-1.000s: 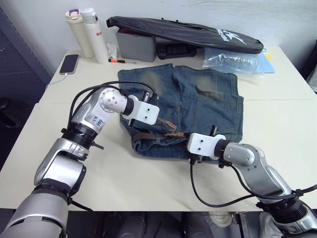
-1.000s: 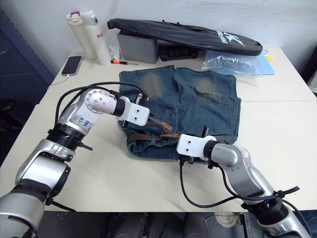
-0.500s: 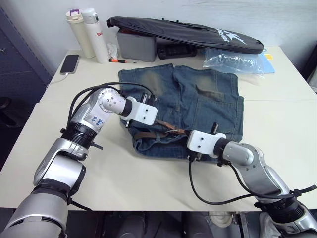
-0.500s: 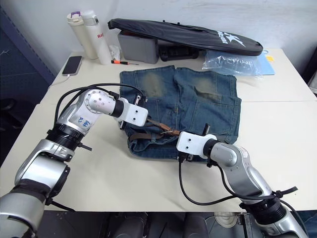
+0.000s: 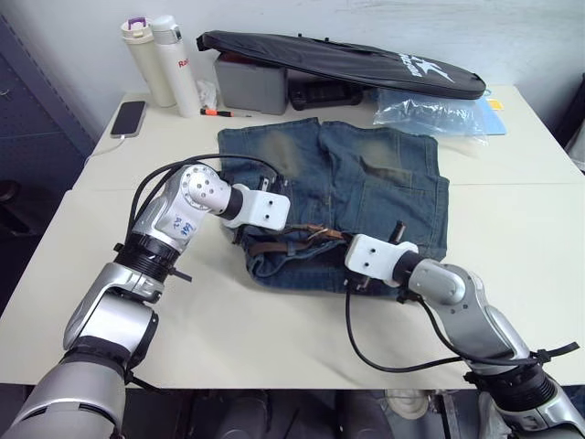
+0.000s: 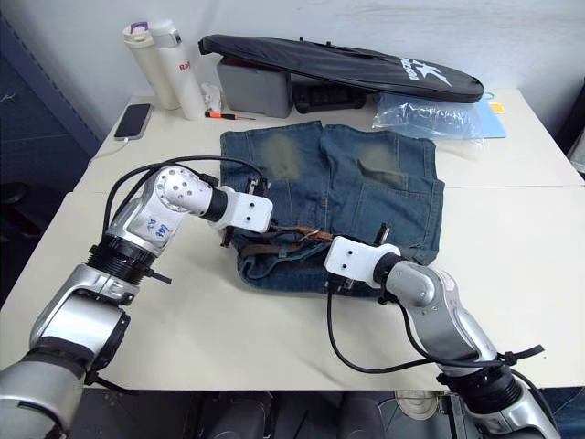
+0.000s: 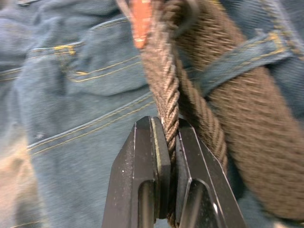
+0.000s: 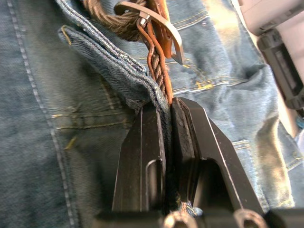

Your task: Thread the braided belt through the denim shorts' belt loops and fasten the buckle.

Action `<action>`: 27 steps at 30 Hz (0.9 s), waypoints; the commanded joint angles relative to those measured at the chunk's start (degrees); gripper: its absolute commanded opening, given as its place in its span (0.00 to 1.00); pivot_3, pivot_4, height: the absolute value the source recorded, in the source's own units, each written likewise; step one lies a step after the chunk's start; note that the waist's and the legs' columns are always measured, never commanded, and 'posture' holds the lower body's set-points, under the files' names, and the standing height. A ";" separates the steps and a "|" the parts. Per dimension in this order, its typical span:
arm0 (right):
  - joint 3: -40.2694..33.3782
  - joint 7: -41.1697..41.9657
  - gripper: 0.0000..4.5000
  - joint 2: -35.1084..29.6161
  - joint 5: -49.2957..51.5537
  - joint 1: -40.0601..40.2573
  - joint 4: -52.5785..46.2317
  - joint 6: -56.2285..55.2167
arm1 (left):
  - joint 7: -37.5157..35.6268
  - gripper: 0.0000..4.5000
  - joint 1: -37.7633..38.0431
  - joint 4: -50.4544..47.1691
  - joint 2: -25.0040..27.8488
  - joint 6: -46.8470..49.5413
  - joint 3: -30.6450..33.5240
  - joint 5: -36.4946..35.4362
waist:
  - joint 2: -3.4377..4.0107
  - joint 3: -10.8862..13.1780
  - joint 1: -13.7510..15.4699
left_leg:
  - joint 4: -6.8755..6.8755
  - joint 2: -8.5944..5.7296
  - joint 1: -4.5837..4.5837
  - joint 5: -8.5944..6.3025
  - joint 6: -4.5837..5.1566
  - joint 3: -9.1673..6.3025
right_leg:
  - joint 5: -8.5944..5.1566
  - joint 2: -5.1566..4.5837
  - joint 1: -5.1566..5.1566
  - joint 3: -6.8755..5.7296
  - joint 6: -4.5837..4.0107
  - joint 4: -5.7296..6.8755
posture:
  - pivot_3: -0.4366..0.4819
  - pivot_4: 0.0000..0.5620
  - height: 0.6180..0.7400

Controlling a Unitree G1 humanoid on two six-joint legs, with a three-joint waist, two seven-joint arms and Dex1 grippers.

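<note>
both grippers pinching the belt at the waistband

we see the denim shorts (image 5: 366, 187) lying flat on the desk (image 5: 274, 320), waistband toward the robot. the braided belt (image 5: 283, 245) runs along that near waistband, between the two arms. in the left wrist view, the left gripper (image 7: 170, 142) has its two black fingers pressed together on a twisted stretch of the brown strap, while beside it a wider stretch passes under one of the belt loops (image 7: 237, 61). in the right wrist view, the right gripper (image 8: 167, 114) has its fingers closed on the strap's thin end together with a fold of denim; the buckle (image 8: 152, 19) sits just beyond the fingertips, its silver frame tilted. at the far side of the desk stand two bottles (image 5: 163, 64), with a phone (image 5: 127, 117), a grey box (image 5: 251, 82), a long black bag (image 5: 347, 62) and a clear plastic bag (image 5: 430, 114).
</note>
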 commanded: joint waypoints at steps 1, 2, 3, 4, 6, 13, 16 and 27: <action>-2.26 -1.29 0.01 0.22 -0.94 -1.09 -1.32 -0.74 | -0.24 0.00 -0.65 -1.33 0.54 -0.72 0.20 0.29 | 0.00 0.00 0.04 | 0.00 0.00 0.00 0.00 0.00 0.00 | 0.00 0.00 0.00 0.00 0.00 0.00 | 0.48 0.27 1.00; -2.22 -1.25 0.01 0.21 -0.97 -1.06 -1.31 -0.79 | -0.14 0.00 -0.89 -0.80 0.80 -1.11 0.02 0.74 | 0.00 0.00 0.03 | 0.01 0.00 0.00 0.00 0.00 0.00 | 0.00 0.00 0.00 0.00 0.00 0.00 | 0.48 0.27 1.00; -2.17 -1.22 0.01 0.20 -0.99 -1.07 -1.30 -0.81 | -0.10 0.00 -1.08 -0.36 0.99 -1.36 -0.08 1.01 | 0.00 0.00 0.01 | 0.01 0.00 0.00 0.00 0.00 0.01 | 0.00 0.00 0.00 0.01 0.00 0.01 | 0.48 0.27 1.00; -2.14 -1.19 0.01 0.21 -1.01 -1.01 -1.42 -0.79 | -0.19 0.00 -1.17 -0.05 1.13 -1.30 -0.09 1.11 | 0.00 0.00 0.01 | 0.01 0.00 0.00 0.00 0.00 0.00 | 0.00 0.00 0.00 0.01 0.00 0.01 | 0.48 0.27 1.00; -2.04 -1.13 0.01 0.19 -1.09 -0.95 -1.63 -0.78 | -0.27 0.00 -1.29 0.34 1.26 -1.43 -0.12 1.32 | 0.00 0.00 0.00 | 0.01 0.00 0.00 0.00 0.00 0.01 | 0.00 0.00 0.00 0.01 0.00 0.01 | 0.48 0.27 1.00; -0.20 -0.69 0.01 0.13 -2.55 -0.29 -2.15 -1.55 | -0.63 0.00 -1.70 0.09 0.13 -1.13 -0.48 1.46 | 0.00 0.00 -0.01 | 0.01 0.00 0.00 0.00 0.00 0.01 | 0.00 0.00 0.00 0.01 0.00 0.01 | 0.48 0.27 1.00; 0.64 -0.33 0.01 0.27 -3.49 -0.17 -2.21 -2.02 | -0.86 0.00 -1.92 -0.04 0.07 -1.88 -0.68 1.63 | 0.00 0.00 -0.01 | 0.01 0.00 0.00 0.00 0.01 0.01 | 0.00 0.00 0.00 0.01 0.00 0.01 | 0.48 0.27 1.00; 1.73 1.05 0.01 0.26 -5.58 -1.02 -1.09 -4.10 | -0.61 0.00 -6.16 4.22 -1.43 -7.53 -2.01 3.00 | -0.01 -0.01 -0.06 | 0.00 0.01 0.02 -0.01 0.01 0.04 | 0.00 0.02 -0.03 0.04 0.00 0.04 | 0.48 0.27 1.00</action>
